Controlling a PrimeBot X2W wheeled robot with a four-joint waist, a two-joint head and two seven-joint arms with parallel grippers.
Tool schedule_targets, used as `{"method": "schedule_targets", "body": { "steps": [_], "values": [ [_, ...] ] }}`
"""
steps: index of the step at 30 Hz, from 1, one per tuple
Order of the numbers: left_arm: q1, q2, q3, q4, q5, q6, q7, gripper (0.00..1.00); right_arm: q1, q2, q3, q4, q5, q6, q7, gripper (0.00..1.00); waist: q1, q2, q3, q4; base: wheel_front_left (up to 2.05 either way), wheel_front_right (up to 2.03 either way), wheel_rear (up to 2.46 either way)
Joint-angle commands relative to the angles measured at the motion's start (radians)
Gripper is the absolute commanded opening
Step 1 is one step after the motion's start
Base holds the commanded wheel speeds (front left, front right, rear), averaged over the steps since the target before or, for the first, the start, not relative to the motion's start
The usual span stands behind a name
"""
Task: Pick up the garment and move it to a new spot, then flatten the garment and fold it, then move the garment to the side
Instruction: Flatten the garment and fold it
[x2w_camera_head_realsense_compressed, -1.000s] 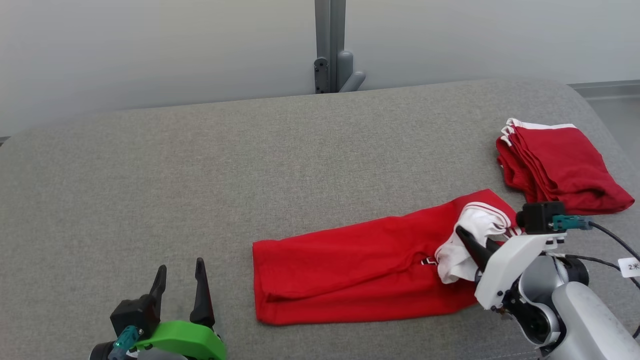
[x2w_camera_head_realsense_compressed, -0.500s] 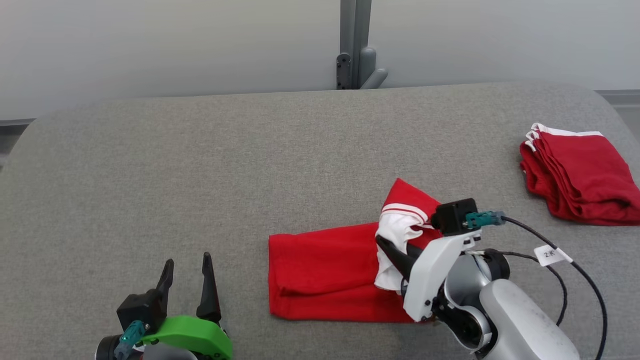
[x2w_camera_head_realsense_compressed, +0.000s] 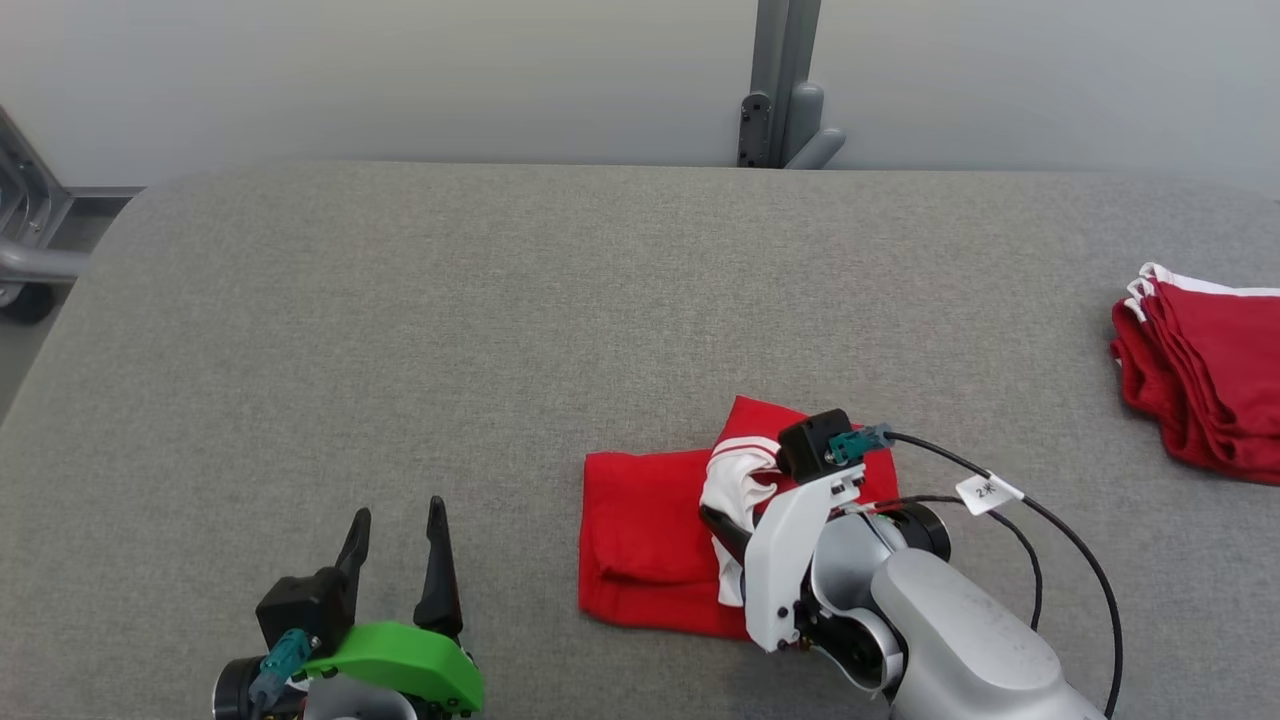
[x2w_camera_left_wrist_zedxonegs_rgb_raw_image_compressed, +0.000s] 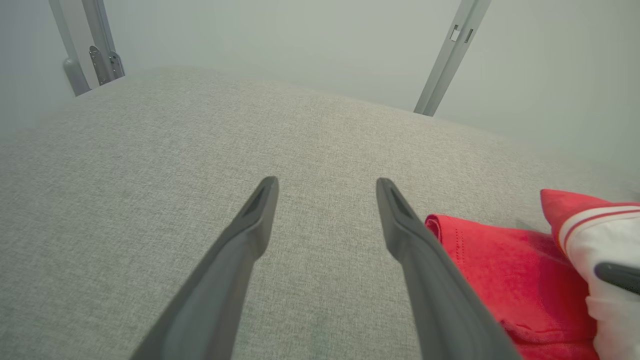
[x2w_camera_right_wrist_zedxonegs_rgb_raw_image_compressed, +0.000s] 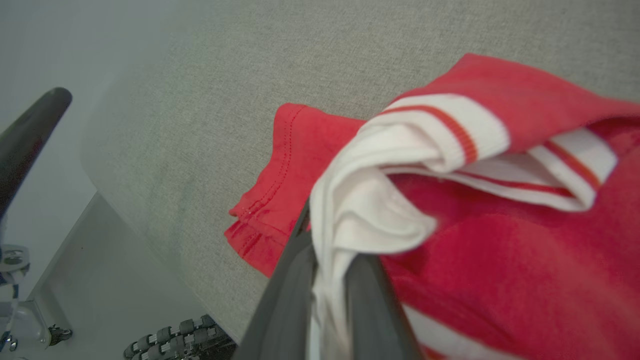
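The garment (x2w_camera_head_realsense_compressed: 640, 530) is red with white striped trim and lies on the grey padded table (x2w_camera_head_realsense_compressed: 400, 330) in the head view, right of centre near the front. My right gripper (x2w_camera_head_realsense_compressed: 716, 520) is shut on its white-trimmed end and holds that end raised and doubled back over the red body. The right wrist view shows the white cloth pinched between the right gripper (x2w_camera_right_wrist_zedxonegs_rgb_raw_image_compressed: 327, 250) fingers above the garment (x2w_camera_right_wrist_zedxonegs_rgb_raw_image_compressed: 500, 260). My left gripper (x2w_camera_head_realsense_compressed: 397, 512) stands open and empty at the lower left, apart from the cloth. In the left wrist view the left gripper (x2w_camera_left_wrist_zedxonegs_rgb_raw_image_compressed: 325, 185) has the garment (x2w_camera_left_wrist_zedxonegs_rgb_raw_image_compressed: 500, 270) to its right.
A stack of folded red garments (x2w_camera_head_realsense_compressed: 1210, 400) lies at the table's right edge. A grey post (x2w_camera_head_realsense_compressed: 785, 90) stands behind the table's far edge. A metal frame (x2w_camera_head_realsense_compressed: 30, 250) shows beyond the left edge. Bare grey surface spreads left of and behind the garment.
The camera has turned, shifting the whole scene rightward. My right gripper has carried the garment's white-trimmed end leftward over the red body, so the garment looks much shorter. The left gripper stays open.
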Motion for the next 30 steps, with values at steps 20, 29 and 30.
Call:
{"method": "schedule_targets", "body": {
  "steps": [20,29,30],
  "values": [
    [-0.023,-0.026,-0.013,0.048,0.022,-0.030,-0.002,1.00,-0.166,0.008,0.222,0.271,0.176,0.000,-0.106,1.00,0.0000,0.0000,-0.031,0.068,0.00,0.00,0.00],
    [-0.012,-0.028,0.004,0.049,0.030,-0.031,-0.002,1.00,-0.206,0.007,0.297,0.283,0.248,0.000,-0.156,1.00,0.0000,0.0000,-0.039,0.048,0.00,0.00,0.00],
    [-0.009,-0.028,0.006,0.046,0.031,-0.031,-0.002,1.00,-0.209,0.008,0.301,0.275,0.260,0.000,-0.163,1.00,0.0000,0.0000,-0.040,0.042,0.00,0.00,0.00]
  ]
}}
